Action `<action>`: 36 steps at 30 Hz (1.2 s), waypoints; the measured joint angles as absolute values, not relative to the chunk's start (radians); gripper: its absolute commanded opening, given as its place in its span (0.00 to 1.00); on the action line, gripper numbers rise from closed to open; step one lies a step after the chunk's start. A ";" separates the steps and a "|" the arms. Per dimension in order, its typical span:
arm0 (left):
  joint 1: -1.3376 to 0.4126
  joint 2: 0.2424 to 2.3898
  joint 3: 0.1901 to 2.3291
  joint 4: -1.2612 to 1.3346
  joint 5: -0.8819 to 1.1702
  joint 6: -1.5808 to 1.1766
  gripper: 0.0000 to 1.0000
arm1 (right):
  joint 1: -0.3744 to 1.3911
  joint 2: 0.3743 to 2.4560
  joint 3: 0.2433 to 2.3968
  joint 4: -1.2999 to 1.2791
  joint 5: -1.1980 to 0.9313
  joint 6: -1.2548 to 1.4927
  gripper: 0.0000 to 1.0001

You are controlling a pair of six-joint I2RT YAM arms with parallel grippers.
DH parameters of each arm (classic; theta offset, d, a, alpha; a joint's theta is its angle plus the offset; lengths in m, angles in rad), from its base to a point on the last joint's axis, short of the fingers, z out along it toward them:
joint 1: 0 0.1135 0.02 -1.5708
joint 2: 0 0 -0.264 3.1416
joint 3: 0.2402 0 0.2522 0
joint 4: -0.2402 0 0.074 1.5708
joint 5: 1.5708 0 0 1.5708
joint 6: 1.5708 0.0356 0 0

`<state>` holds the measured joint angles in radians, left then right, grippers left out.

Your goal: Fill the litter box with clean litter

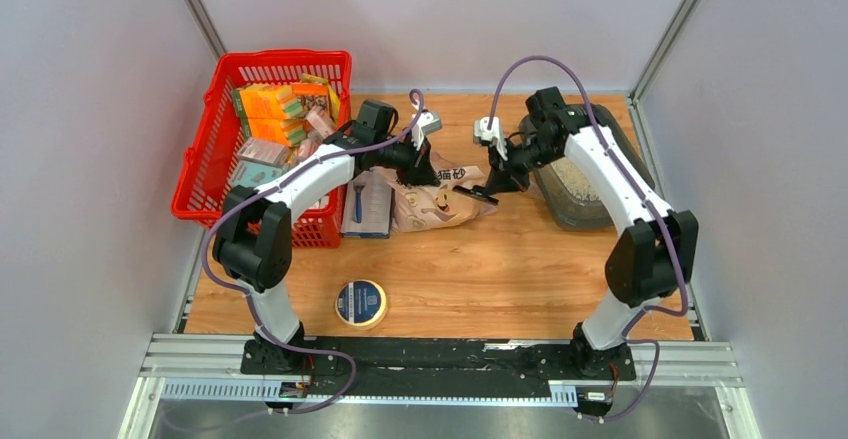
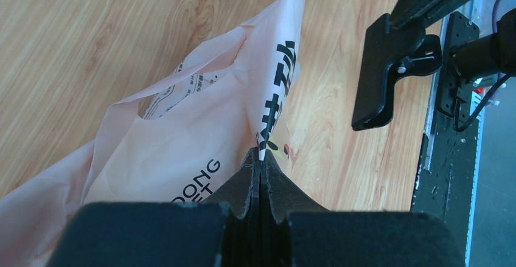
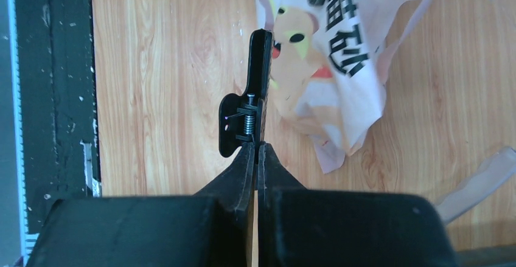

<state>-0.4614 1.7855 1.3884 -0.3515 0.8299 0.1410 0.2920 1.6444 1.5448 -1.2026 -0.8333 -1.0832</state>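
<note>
At the centre of the top view, your left gripper (image 2: 260,165) is pinching a fold of the pale pink bag (image 2: 195,145), its fingers pressed fully together with only that thin edge between them. Your right gripper (image 3: 256,154) is clamping shut on the tail of a black spring clip (image 3: 260,66), which in the left wrist view is hanging apart from the bag, at upper right. The litter box (image 1: 582,222) is sitting at the right of the top view, partly under the right arm, with pale litter (image 1: 570,174) showing inside.

You are risking two slips, I judge. The film is slick and the pinch is narrow, so lifting could pull it free, or let the slack mouth sag and spill grains onto the table (image 1: 500,269). The clip is being held by its tail only, so it could twist out and drop.

The bag is crinkling like thin, soft plastic, printed with black characters and a cartoon. The clip is looking hard and flat, with a small metal spring. The box is reading as rigid dark plastic, rounded and raised at the rim; the table is smooth wood grain.
</note>
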 measured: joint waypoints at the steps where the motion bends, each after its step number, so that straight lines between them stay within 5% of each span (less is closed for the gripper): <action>1: -0.461 1.785 1.388 -0.351 0.830 0.141 0.00 | 0.291 1.671 1.579 -1.216 -0.843 -1.079 0.00; 6: -0.462 1.785 1.389 -0.352 0.832 0.148 0.00 | 0.274 1.806 1.744 -1.273 -0.891 -1.047 0.00; 8: -0.463 1.785 1.389 -0.352 0.833 0.151 0.06 | 0.271 1.846 1.779 -1.283 -0.894 -1.036 0.00; 11: -0.463 1.786 1.389 -0.352 0.849 0.161 0.28 | 0.265 1.893 1.814 -1.298 -0.894 -1.017 0.00; 19: -0.474 1.787 1.420 -0.347 0.938 0.171 0.36 | 0.260 1.950 1.858 -1.330 -0.913 -0.962 0.00; 26: -0.486 1.803 1.438 -0.348 0.945 0.188 0.31 | 0.255 1.979 1.897 -1.333 -0.949 -0.892 0.00; 31: -0.487 1.824 1.462 -0.360 0.948 0.208 0.05 | 0.250 1.979 1.897 -1.333 -0.953 -0.871 0.00; 33: -0.487 1.827 1.467 -0.366 0.959 0.215 0.00 | 0.247 1.979 1.895 -1.325 -0.953 -0.866 0.06; 36: -0.490 1.829 1.469 -0.368 0.970 0.224 0.00 | 0.242 1.979 1.883 -1.311 -0.957 -0.856 0.32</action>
